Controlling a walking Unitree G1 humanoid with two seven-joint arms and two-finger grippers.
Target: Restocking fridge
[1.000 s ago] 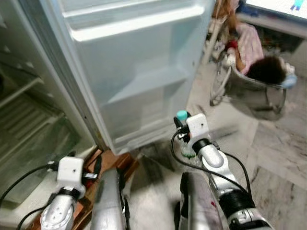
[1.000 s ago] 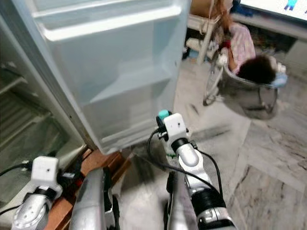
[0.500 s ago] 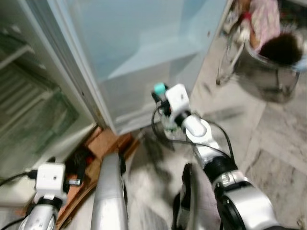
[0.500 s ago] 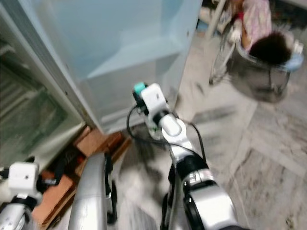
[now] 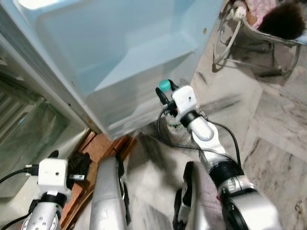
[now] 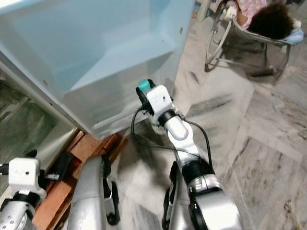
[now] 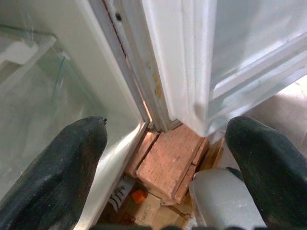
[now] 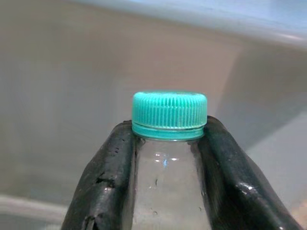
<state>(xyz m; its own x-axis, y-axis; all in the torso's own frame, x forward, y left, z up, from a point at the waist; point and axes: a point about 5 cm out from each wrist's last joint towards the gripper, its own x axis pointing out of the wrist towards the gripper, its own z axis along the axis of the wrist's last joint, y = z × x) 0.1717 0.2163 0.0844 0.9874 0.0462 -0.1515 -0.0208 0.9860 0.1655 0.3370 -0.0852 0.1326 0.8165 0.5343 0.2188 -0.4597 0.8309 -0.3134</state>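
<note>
A clear plastic bottle with a teal cap stands upright in my right gripper, which is shut on its neck just under the cap. The bottle hangs close in front of the lowest shelf of the open fridge door, whose pale blue inner side faces me. My left gripper is low by the fridge's bottom corner, open with nothing between its fingers. The fridge's inside with a glass drawer front is on the left.
Red bricks lie under the fridge's front corner, with small clutter beside them. A metal-framed bouncer seat with a person lying in it stands on the marble floor at the far right.
The camera has tipped and shifted. My right arm has reached forward, carrying the bottle a short way at about the same height. The left arm has stayed low.
</note>
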